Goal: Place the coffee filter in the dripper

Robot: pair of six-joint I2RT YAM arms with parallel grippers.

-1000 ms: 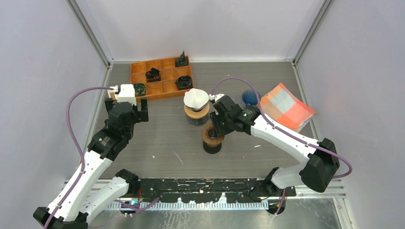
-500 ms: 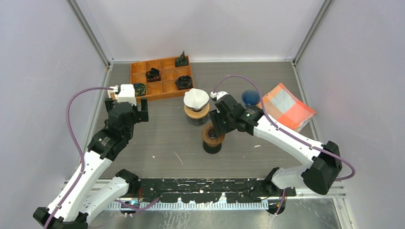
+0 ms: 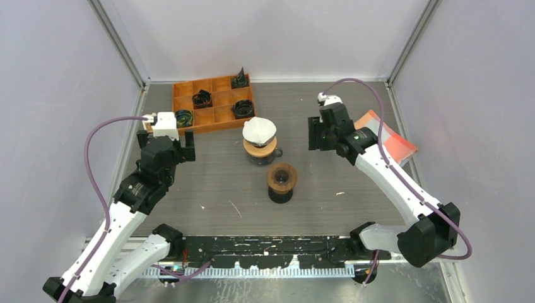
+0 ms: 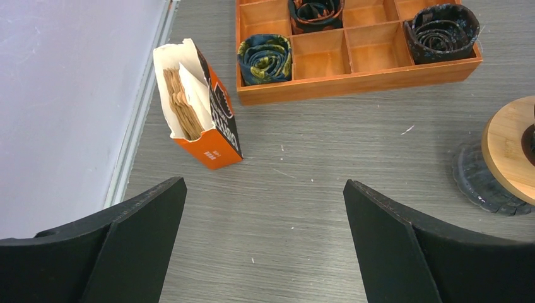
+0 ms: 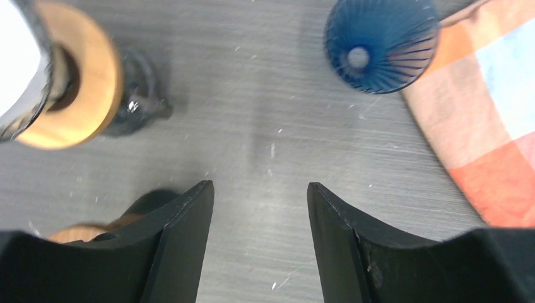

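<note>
One white coffee filter [image 3: 259, 130], a smooth open paper cone, sits in the one wood-collared glass dripper [image 3: 260, 151] at 11 o'clock from one wood-rimmed dark cup [image 3: 281, 182], one blue ribbed cone [image 5: 380, 44] just beside one orange cloth [image 5: 486, 126], and two grippers, left gripper [image 4: 264, 189] spread wide and right gripper part open, both empty.

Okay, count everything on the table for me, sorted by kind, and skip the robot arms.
Fabric rolls: 4
Tray: 1
Drippers: 2
White filter: 1
Filter box: 1
Wooden-topped jar: 1
Cloth: 1
Total: 11
</note>
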